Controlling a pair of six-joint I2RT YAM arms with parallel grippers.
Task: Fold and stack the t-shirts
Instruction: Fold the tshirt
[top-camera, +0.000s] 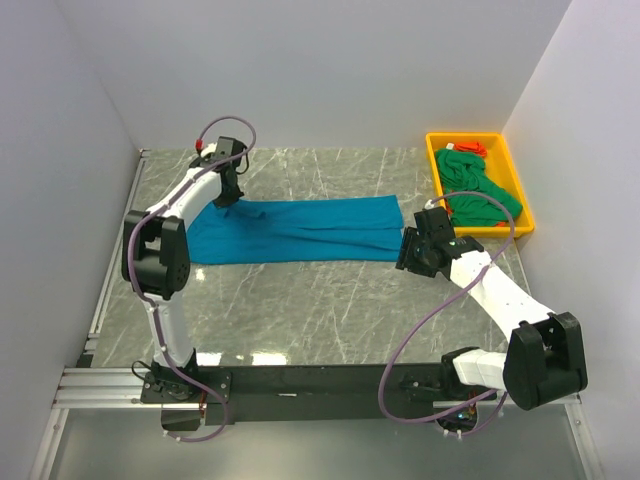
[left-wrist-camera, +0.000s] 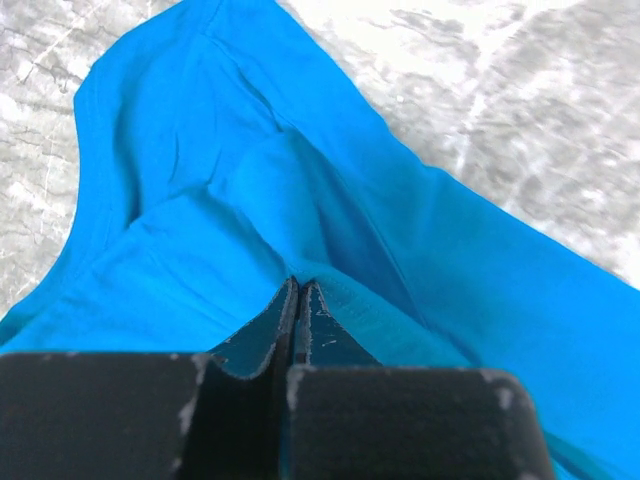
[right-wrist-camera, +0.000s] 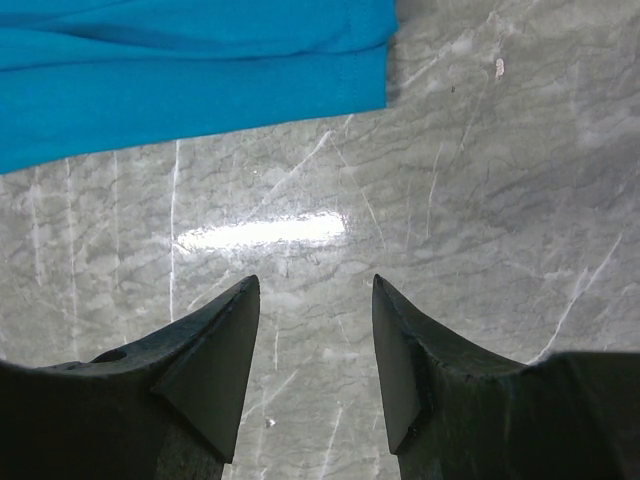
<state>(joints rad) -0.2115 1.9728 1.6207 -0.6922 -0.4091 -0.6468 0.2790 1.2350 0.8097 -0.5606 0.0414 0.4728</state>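
The teal shirt (top-camera: 300, 230) lay in a long band left of the bin (top-camera: 462, 136) holding the green shirt (top-camera: 478, 192). At its end farthest from the bin the left gripper (left-wrist-camera: 298, 300) pinched cloth, probably for folding; the right gripper (right-wrist-camera: 315, 330) hung released by the nearer end.

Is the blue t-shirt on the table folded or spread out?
Partly folded: the teal-blue cloth t-shirt lies as a long narrow band with overlapping layers, no sleeves sticking out. The left gripper is shut on one end.

Grey marble-patterned tabletop (top-camera: 330, 300), plain white walls (top-camera: 300, 60) on three sides, bright light reflection (right-wrist-camera: 262, 232) on the surface
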